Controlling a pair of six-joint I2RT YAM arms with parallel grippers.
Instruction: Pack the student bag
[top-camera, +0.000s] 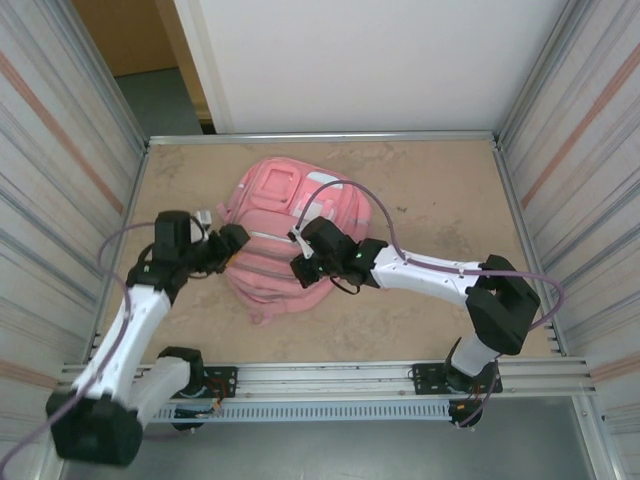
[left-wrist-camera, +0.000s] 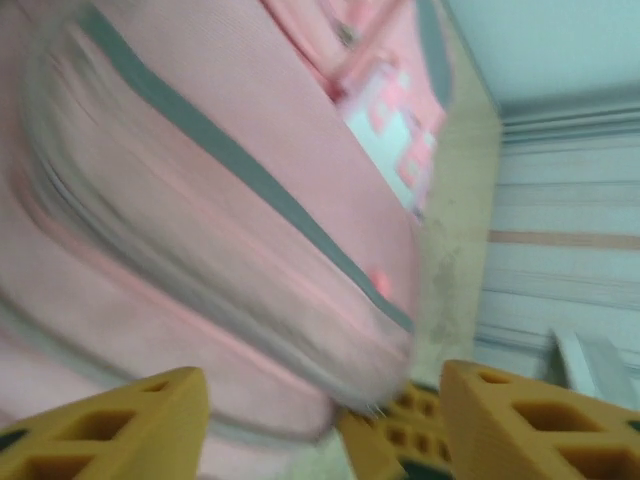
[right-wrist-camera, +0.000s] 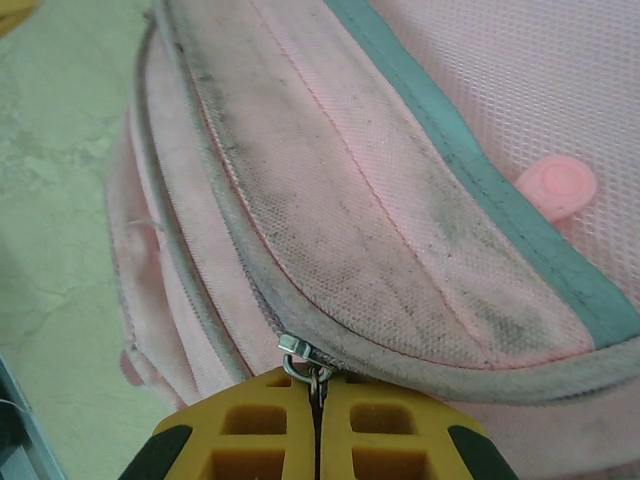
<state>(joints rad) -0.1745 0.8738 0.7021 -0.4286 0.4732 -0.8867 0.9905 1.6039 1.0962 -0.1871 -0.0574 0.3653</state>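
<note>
Right gripper (right-wrist-camera: 318, 395) pinched shut on the zipper pull (right-wrist-camera: 303, 358) of the student bag (top-camera: 272, 195). Left gripper (left-wrist-camera: 320, 390) close by the bag's left side, fingers standing apart.

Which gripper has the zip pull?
The right gripper: it is shut on the metal zip pull of the bag. The left gripper is at the bag's side with its jaws apart, gripping nothing.
</note>
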